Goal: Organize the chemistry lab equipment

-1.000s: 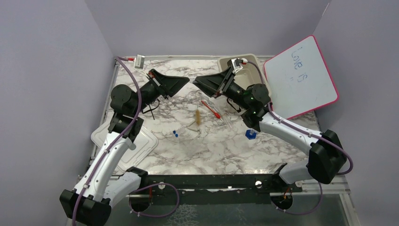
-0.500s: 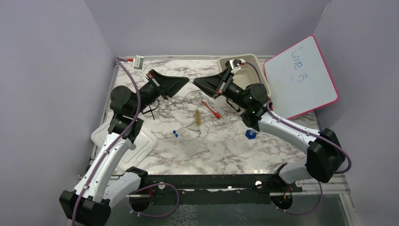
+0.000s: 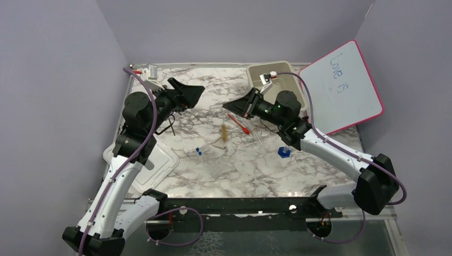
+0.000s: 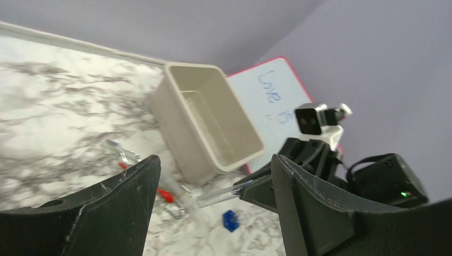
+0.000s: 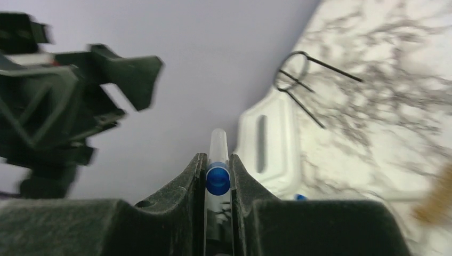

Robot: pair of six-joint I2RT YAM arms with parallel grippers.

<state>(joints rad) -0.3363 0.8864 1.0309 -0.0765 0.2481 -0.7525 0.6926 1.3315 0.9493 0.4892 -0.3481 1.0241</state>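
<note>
A clear tube with a blue cap (image 5: 218,180) sits pinched between my right gripper's (image 5: 218,156) fingers and pokes out past their tips. In the left wrist view the same tube (image 4: 218,195) sticks out from the right gripper toward my left gripper (image 4: 216,160), which is open and apart from it. From above, the left gripper (image 3: 193,90) and the right gripper (image 3: 228,106) face each other above the table. On the marble lie a red-tipped dropper (image 3: 238,121), a tan brush (image 3: 225,132), a black wire ring (image 3: 170,124), a blue hexagonal piece (image 3: 284,152) and small blue caps (image 3: 198,151).
A beige tub (image 3: 290,80) stands at the back right, behind the right wrist. The pink-framed whiteboard (image 3: 341,88) leans at the right. A white lid (image 3: 160,162) lies at the left under the left arm. Grey walls close in three sides.
My left gripper has opened and drawn back to the left. The right gripper has shut on the tube and moved down with it.
</note>
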